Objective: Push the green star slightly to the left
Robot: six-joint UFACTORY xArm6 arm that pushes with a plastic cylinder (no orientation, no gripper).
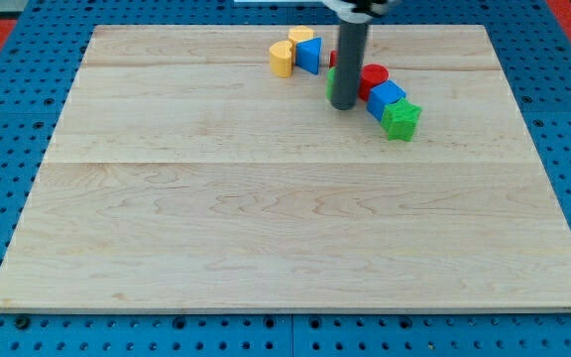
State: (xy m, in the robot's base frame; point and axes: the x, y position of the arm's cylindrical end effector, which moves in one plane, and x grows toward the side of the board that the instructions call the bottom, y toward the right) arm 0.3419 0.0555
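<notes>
We see the green star point(401, 120) lying on the wooden surface point(266, 218) toward the view's upper right, touching a blue block point(386, 98) just to its upper left. A red block point(373, 76) sits above the blue one. Our arm carries no fingers, only a dark rod; my tip point(344, 104) rests on the surface left of the blue block and well left of the star. A green block point(331, 83) peeks out from behind the rod. Further left lie a yellow block point(283, 58), another yellow block point(300, 37) and a blue block point(310, 54), bunched together.
</notes>
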